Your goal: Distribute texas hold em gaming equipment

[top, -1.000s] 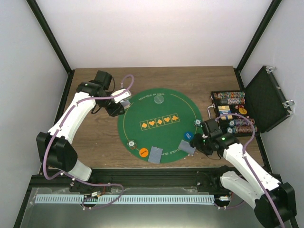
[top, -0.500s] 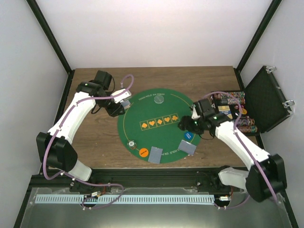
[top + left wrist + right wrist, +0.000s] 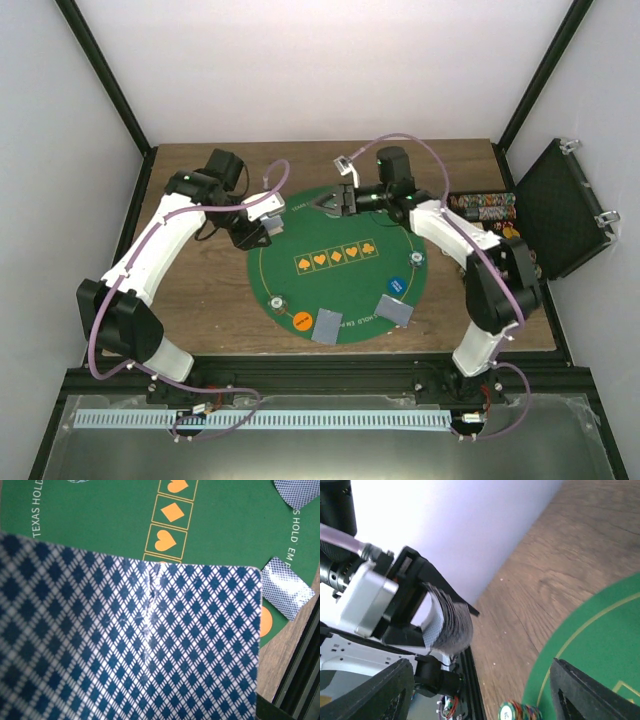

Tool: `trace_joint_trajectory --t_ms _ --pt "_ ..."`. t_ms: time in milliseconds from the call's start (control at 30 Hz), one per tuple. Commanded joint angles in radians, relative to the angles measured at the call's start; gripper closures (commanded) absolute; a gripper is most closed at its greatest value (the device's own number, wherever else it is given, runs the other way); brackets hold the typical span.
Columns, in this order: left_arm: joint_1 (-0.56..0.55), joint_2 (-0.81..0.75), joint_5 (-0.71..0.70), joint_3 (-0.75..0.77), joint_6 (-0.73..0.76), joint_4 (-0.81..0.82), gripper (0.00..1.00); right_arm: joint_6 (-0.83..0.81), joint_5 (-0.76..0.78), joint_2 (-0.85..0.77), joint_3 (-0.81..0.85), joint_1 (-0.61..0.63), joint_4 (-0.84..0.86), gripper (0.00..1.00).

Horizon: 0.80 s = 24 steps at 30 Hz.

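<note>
Right gripper (image 3: pixel 322 203), empty and spreading wide, is swinging from the near-right edge of the mat (image 3: pixel 392 250) to its far side, toward the left gripper (image 3: pixel 262 226), which is pinching the deck (image 3: pixel 130 645) over the left rim; I'm reading this as a card hand-off.

Green mat (image 3: pixel 340 288), orange suit marks.
The card (image 3: pixel 125 640) has a blue-and-white diamond-lattice back; there's an orange disc (image 3: pixel 302 321) and a blue disc (image 3: pixel 398 286); the tabletop (image 3: pixel 215 300) is brown woodgrain.
</note>
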Motion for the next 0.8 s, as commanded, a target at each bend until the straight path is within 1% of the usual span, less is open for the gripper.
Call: trace_joint_trajectory --t_ms 0,100,267,533,633,767 --pt "-0.008 -0.010 0.045 0.023 0.018 -0.023 0.53 0.029 -0.141 0.104 0.142 0.059 0.122 0.23" --pt "-0.010 -0.003 0.044 0.030 0.015 -0.024 0.52 0.031 -0.161 0.162 0.198 0.099 0.138 0.18" --pt "-0.011 0.002 0.058 0.039 0.010 -0.025 0.53 0.060 -0.153 0.206 0.216 0.128 0.190 0.18" --pt "-0.012 0.006 0.069 0.046 0.007 -0.026 0.52 0.085 -0.128 0.285 0.271 0.165 0.208 0.18" --pt "-0.011 0.009 0.073 0.046 0.004 -0.025 0.52 0.093 -0.122 0.307 0.291 0.171 0.206 0.18" --pt "-0.011 0.014 0.068 0.052 -0.002 -0.018 0.53 0.048 -0.096 0.313 0.307 0.175 0.143 0.19"
